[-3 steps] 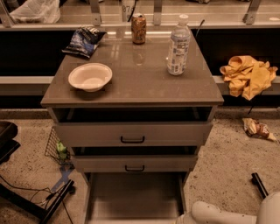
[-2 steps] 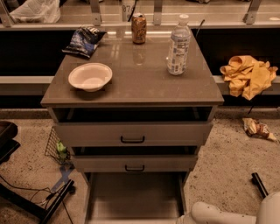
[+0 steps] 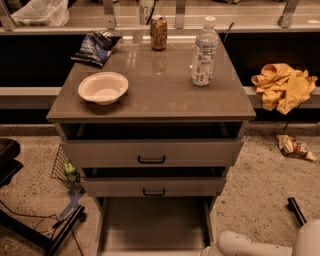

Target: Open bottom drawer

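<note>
Grey-beige bottom drawer [image 3: 152, 222] reads as already well out: its plain floor runs from under the middle drawer [image 3: 154, 186] to the bottom edge of the view, with its front and handle cut off below. Only a white arm link [image 3: 250, 244] shows, low right, just beside the drawer's right side. The pincer itself is off the bottom edge, so I cannot tell whether it's open or holding anything. Risks as I judge them: first, I'm blind on the handle, so any more pull could hit the end stop or drag the drawer off its runners without my seeing it. Second, the top drawer [image 3: 150, 152] and the middle one both sit slightly ajar, and with all three forward a hard tug may rock the cabinet. The upright water bottle [image 3: 204, 52] near the counter's [image 3: 160, 100] right edge would be first to topple, then the can [image 3: 158, 32]. The white bowl [image 3: 102, 87] and chip bag [image 3: 96, 46] are less of a worry. Third, the arm link is close enough to the drawer side that a sloppy retreat could clip it. A black bar [image 3: 296, 210] on the floor to the right and cables [image 3: 30, 220] to the left are snag points for the base. Writing: can and bottle labels aren't readable, and the chip bag brand isn't legible either. A white tag [image 3: 146, 9] behind the can may carry digits, but they're too faint to trust.
</note>
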Action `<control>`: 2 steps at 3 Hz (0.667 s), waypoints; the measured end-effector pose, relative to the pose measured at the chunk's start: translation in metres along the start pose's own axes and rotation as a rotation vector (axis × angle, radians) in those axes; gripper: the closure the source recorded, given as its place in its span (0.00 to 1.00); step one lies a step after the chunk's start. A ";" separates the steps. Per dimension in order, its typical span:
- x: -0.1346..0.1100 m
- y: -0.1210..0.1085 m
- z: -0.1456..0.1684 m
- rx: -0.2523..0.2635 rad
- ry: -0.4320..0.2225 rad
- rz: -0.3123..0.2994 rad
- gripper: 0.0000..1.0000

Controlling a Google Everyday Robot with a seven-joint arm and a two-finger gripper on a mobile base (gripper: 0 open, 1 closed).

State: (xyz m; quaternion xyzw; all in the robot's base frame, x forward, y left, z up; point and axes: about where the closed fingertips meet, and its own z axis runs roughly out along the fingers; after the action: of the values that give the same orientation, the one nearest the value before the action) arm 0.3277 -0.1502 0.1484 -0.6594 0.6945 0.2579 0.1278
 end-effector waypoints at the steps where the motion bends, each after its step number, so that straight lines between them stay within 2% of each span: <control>1: 0.000 0.002 0.002 -0.004 -0.002 0.000 0.04; 2: -0.003 -0.002 0.003 -0.005 -0.002 0.000 0.00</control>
State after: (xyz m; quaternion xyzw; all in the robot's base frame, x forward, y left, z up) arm 0.3293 -0.1461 0.1469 -0.6593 0.6938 0.2606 0.1267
